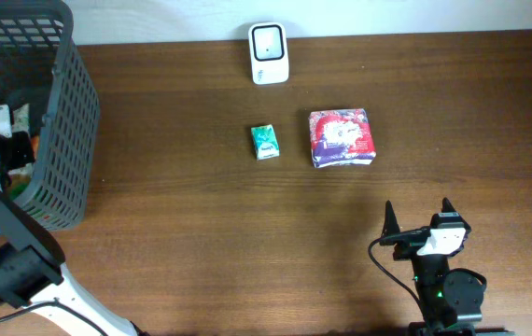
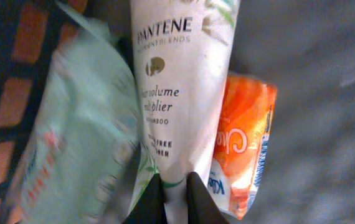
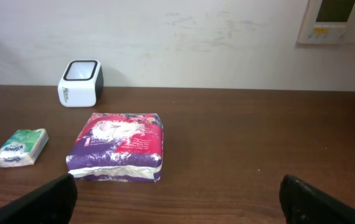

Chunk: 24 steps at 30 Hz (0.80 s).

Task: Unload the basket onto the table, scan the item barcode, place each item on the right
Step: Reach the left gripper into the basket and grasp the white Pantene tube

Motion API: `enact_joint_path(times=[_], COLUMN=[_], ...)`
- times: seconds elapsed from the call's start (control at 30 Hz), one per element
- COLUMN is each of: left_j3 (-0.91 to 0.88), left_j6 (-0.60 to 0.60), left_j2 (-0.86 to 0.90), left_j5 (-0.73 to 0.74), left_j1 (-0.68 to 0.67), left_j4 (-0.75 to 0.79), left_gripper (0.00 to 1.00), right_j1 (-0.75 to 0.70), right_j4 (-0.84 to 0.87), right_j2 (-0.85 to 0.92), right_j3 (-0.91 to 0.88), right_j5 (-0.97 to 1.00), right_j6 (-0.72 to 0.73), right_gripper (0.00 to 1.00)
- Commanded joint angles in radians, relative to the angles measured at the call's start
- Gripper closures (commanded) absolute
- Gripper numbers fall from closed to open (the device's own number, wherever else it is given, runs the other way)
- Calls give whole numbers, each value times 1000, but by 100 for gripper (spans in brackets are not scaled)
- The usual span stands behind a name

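The Pantene tube (image 2: 184, 93) is running off the top edge, its lower end sitting between the left fingers (image 2: 147, 202), which are showing only as dark tips at the bottom edge. Left of them a pale green packet (image 2: 78, 155) is blurring, perhaps wipes. Right of them an orange packet (image 2: 246, 143) is hiding partly behind the tube.

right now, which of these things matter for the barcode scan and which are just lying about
For the job:
Pantene tube, pinched by the left tool
white scanner
mesh basket holding the tube

Lying about:
green tissue pack
red and purple pack
orange packet
pale green pack
right tool, open, holding nothing
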Motion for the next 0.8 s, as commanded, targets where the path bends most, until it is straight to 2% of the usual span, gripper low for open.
enact_joint_path(times=[0.0,0.13,0.3,0.33,0.37,0.43,0.47,0.5,0.6,0.7,0.77], left_j3=[97,171,171,171,171,171,170,170,169,169,169], left_j6=[-175,-410,-625,-635,-634,-627,-597,-534,-389,-379,-378], left_j2=[-87,-200,-313,-326,-338,-337,-332,-323,-277,-193,-109], left_j5=[371,661,700,700,698,693,664,600,441,439,410], left_j1=[-16,-16,-16,-16,-16,-16,-21,-28,-51,-74,-92], left_j4=[8,119,188,200,207,185,160,128,62,55,55], left_gripper=[100,100,100,100,98,75,71,58,47,41,32], right_j1=[5,5,5,5,5,5,5,5,5,5,5], right_j4=[-3,-3,-3,-3,-3,-3,-3,-3,-3,-3,-3], right_j2=[-7,-7,-7,-7,-7,-7,-7,-7,-7,-7,-7], right_j3=[-8,-8,-8,-8,-8,-8,-8,-8,-8,-8,-8], right_j5=[5,5,5,5,5,5,5,5,5,5,5], right_j6=[-6,-6,-6,-6,-6,-6,-6,-6,-6,-6,-6], right_gripper=[1,2,1,1,1,2,1,2,1,1,2])
